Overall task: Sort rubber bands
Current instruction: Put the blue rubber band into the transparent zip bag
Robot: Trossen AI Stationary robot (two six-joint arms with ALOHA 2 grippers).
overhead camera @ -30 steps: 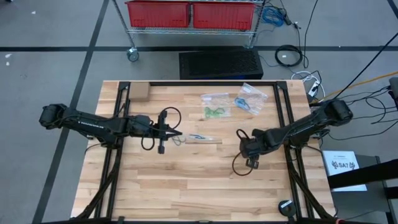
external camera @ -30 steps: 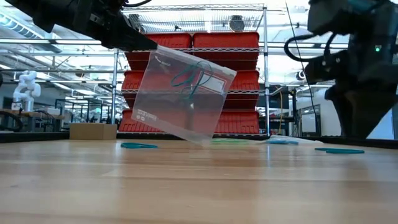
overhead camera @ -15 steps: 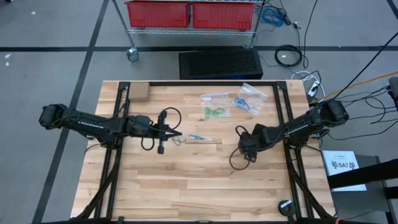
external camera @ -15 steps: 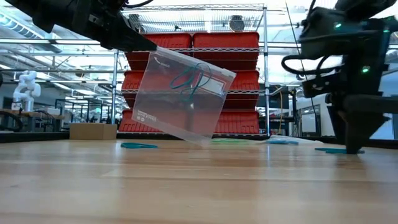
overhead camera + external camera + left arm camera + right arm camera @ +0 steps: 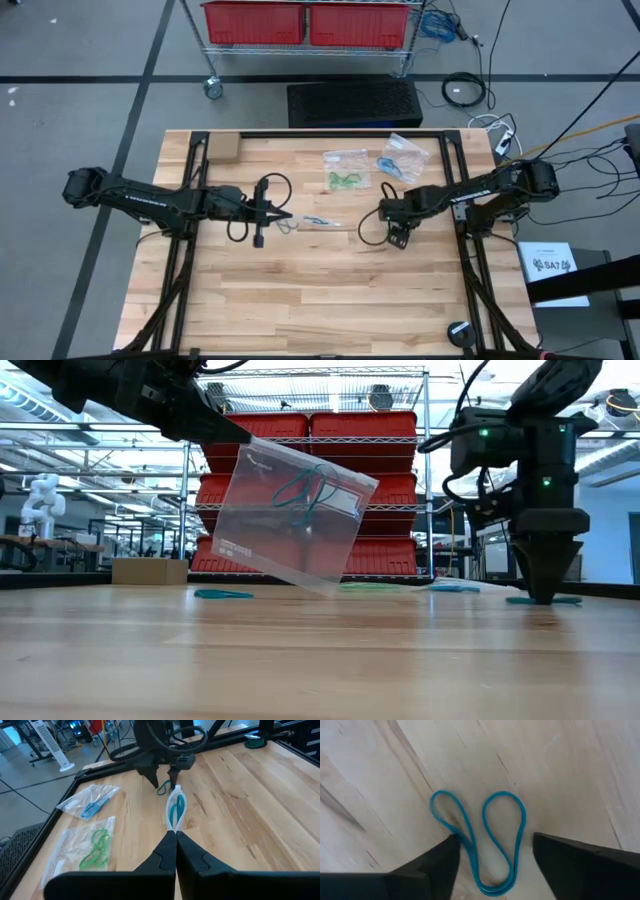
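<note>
A clear plastic bag [image 5: 295, 520] with teal rubber bands [image 5: 305, 485] inside hangs above the middle of the table, with my left gripper [image 5: 287, 215] shut on it. In the left wrist view the bag [image 5: 176, 810] shows edge-on just past the fingers. My right gripper [image 5: 394, 224] points straight down, open, low over a loose teal rubber band [image 5: 482, 837] that lies flat on the wood. Its two fingers [image 5: 437, 865] stand on either side of the band's near end. My left gripper pinches the bag's upper corner [image 5: 250, 444] between its two shut fingers. They come nearly level from the table's left, slanting a little down. The bag hangs tilted below and beyond the fingertips [image 5: 175, 829], clear of the table. My right gripper: I cannot tell whether its fingers touch the band.
Toward the far edge lie a bag of green bands [image 5: 346, 180] and a bag of blue bands [image 5: 402, 160]. A small cardboard box [image 5: 222, 147] sits at the far left. A loose teal band [image 5: 222, 594] lies under the held bag.
My right gripper has gone toward the table's far edge and down, ending low over the loose teal band. The left arm and the hanging bag have kept still.
</note>
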